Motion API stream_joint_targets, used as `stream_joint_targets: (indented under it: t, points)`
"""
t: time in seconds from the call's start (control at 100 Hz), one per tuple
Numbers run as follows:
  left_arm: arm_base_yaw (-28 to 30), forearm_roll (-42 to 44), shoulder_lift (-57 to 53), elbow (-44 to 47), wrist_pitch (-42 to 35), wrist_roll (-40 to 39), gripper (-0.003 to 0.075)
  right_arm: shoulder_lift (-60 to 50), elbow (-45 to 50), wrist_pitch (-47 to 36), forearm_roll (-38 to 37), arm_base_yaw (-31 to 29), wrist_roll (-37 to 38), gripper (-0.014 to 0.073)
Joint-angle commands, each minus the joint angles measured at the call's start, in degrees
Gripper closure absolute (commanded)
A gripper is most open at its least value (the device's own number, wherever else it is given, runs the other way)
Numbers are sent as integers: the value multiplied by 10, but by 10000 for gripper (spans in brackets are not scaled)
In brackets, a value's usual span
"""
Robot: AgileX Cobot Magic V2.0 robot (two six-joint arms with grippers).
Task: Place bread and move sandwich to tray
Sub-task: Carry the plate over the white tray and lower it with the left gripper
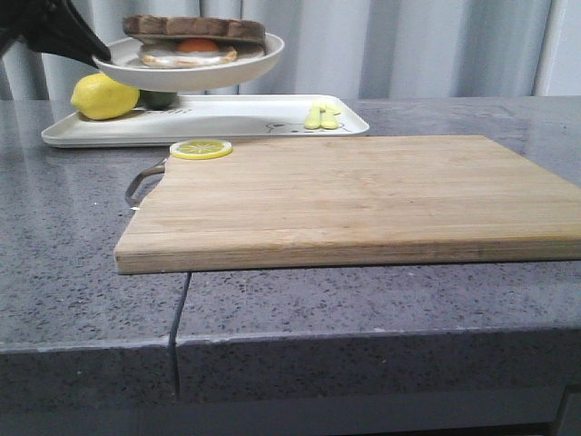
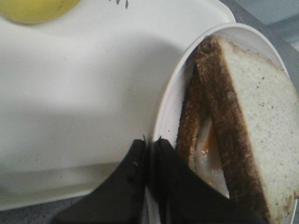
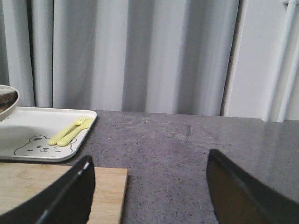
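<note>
My left gripper [image 1: 98, 54] is shut on the rim of the round white plate [image 1: 263, 56] and holds it in the air above the white tray [image 1: 227, 123]. On the plate lies the sandwich [image 1: 195, 41]: the brown-crusted bread [image 1: 193, 26] on top, the fried egg with orange yolk beneath. In the left wrist view my left gripper [image 2: 149, 144] pinches the plate's rim [image 2: 164, 116] beside the bread [image 2: 261, 121], with the tray [image 2: 70, 93] below. My right gripper [image 3: 149, 165] is open and empty over the counter.
A lemon [image 1: 104, 96] and yellow cutlery [image 1: 323, 116] lie on the tray. A wooden cutting board [image 1: 363, 195] with a lemon slice [image 1: 201, 149] at its back left corner lies in front of the tray. The counter's front edge is near.
</note>
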Motion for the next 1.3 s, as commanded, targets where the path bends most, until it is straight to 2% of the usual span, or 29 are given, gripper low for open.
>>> stream_joint_targets:
  t: [0.0, 0.66, 1.29]
  points:
    - [-7, -50, -9, -46, -10, -15, 740, -1, -15, -45, -7, -5, -3, 85]
    - [-32, -69, 99, -162, -13, -41, 740, -1, -15, -45, -7, -5, -3, 85]
    - [-33, -47, 111, -162, -42, -62, 740, -1, -15, -45, -7, -5, -3, 85]
